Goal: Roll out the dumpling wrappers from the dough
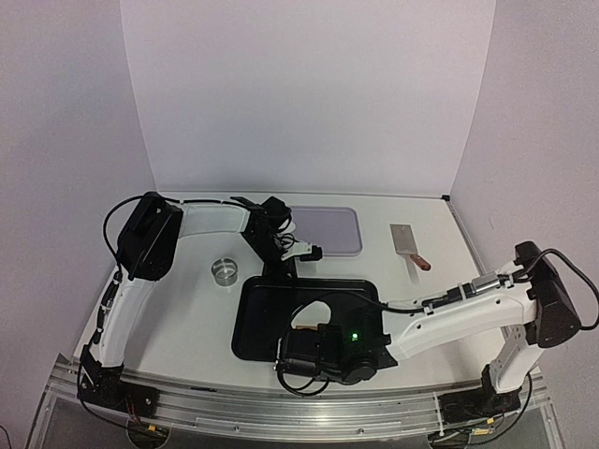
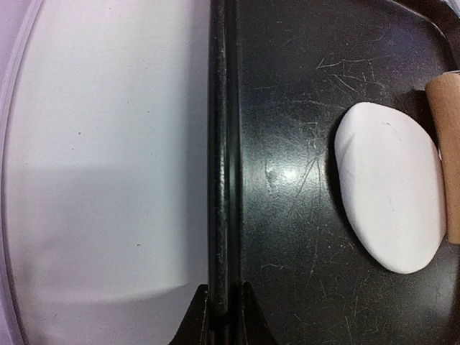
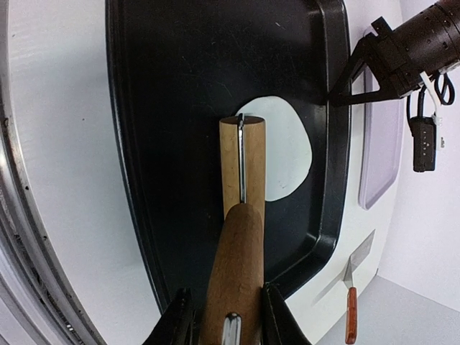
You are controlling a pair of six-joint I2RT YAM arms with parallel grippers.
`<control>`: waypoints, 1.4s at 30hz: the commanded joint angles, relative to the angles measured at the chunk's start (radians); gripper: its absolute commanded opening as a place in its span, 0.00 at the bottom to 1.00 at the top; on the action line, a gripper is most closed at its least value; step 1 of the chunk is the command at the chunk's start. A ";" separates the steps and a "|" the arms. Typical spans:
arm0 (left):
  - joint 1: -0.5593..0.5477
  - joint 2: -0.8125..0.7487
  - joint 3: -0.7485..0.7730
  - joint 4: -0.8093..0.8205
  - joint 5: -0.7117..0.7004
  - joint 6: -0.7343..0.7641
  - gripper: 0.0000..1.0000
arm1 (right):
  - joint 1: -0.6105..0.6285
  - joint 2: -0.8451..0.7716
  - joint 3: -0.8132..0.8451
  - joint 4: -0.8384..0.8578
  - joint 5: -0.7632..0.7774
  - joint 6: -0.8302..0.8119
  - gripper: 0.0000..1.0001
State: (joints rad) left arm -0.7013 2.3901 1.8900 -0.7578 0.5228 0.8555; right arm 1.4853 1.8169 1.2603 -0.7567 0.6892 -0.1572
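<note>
Overhead, the left gripper (image 1: 283,269) pinches the far rim of the black tray (image 1: 257,323), with the ring cutter (image 1: 225,270) and scraper (image 1: 409,246) well aside on the counter (image 1: 178,318). Closer, its jaws clench that rim, and the flattened dough (image 2: 392,194) lies inside the tray touching the rolling pin (image 2: 447,144). The right gripper (image 3: 228,316) has its jaws grasping the pin's handle; uneven pressure could tear the dough or skate the tray.

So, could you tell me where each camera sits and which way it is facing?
Top external: above and behind the bases, looking down at the table; both arms show, left gripper holding the black tray, right gripper over it.
Left wrist: on the left arm, looking down past its fingers, clamped on the tray's rim, at the dough.
Right wrist: on the right arm, looking along its fingers and the rolling pin they grip.
Shared: both wrist views show tray, dough and rolling pin.
</note>
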 commanded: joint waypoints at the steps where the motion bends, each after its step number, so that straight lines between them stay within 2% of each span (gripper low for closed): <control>1: 0.000 0.009 -0.026 0.025 -0.116 0.057 0.00 | 0.021 0.040 -0.059 -0.212 -0.385 0.010 0.00; 7: 0.000 0.011 -0.031 0.029 -0.116 0.054 0.00 | 0.025 0.041 -0.052 -0.244 -0.335 -0.010 0.00; 13: 0.000 0.011 -0.031 0.028 -0.121 0.060 0.00 | -0.035 -0.096 0.044 -0.248 -0.207 -0.056 0.00; 18: 0.000 0.011 -0.026 0.032 -0.116 0.050 0.00 | -0.089 -0.138 0.185 -0.178 -0.116 -0.276 0.00; 26: 0.000 0.009 -0.024 0.031 -0.118 0.049 0.00 | -0.229 -0.034 0.206 0.088 -0.249 -0.614 0.00; 29: 0.000 0.013 -0.018 0.030 -0.117 0.048 0.00 | -0.272 0.013 0.185 0.190 -0.295 -0.701 0.00; 32: 0.001 0.014 -0.016 0.029 -0.115 0.048 0.00 | -0.285 0.055 0.169 0.205 -0.302 -0.752 0.00; 35: 0.000 0.015 -0.017 0.028 -0.113 0.047 0.00 | -0.280 0.042 0.072 0.201 -0.320 -0.750 0.00; 38: 0.000 0.014 -0.019 0.028 -0.110 0.049 0.00 | -0.245 -0.008 -0.049 0.156 -0.309 -0.722 0.00; 42: 0.000 0.017 -0.014 0.026 -0.110 0.052 0.00 | -0.170 -0.045 -0.132 0.038 -0.313 -0.645 0.00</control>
State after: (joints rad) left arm -0.7013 2.3901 1.8896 -0.7576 0.5232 0.8551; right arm 1.2461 1.7808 1.2367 -0.4818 0.4757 -0.8670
